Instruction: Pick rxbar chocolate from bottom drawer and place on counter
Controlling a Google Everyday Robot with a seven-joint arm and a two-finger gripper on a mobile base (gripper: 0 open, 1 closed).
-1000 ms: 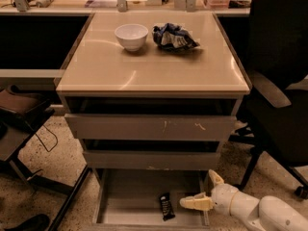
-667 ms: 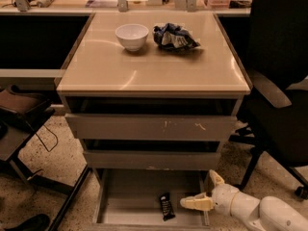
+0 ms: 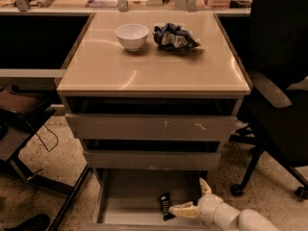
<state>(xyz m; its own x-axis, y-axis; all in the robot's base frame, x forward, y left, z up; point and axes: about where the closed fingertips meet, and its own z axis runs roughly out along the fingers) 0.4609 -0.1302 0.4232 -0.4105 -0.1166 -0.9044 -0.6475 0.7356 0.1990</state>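
The rxbar chocolate [image 3: 165, 206], a small black wrapper, lies on the grey floor of the pulled-out bottom drawer [image 3: 130, 196], near its front right. My gripper [image 3: 186, 195] is low at the drawer's right, just right of the bar. It is open and empty: one cream finger [image 3: 183, 210] points left with its tip next to the bar, and the other points up. The beige counter [image 3: 154, 69] is the cabinet top above.
A white bowl [image 3: 132, 35] and a crumpled blue-and-white bag [image 3: 174, 36] sit at the back of the counter. The two upper drawers [image 3: 149, 127] stand slightly open. A black office chair [image 3: 281, 81] stands close on the right, and a stool and cables [image 3: 29, 129] on the left.
My gripper has edged a little left and down toward the bar. The bar has not moved.
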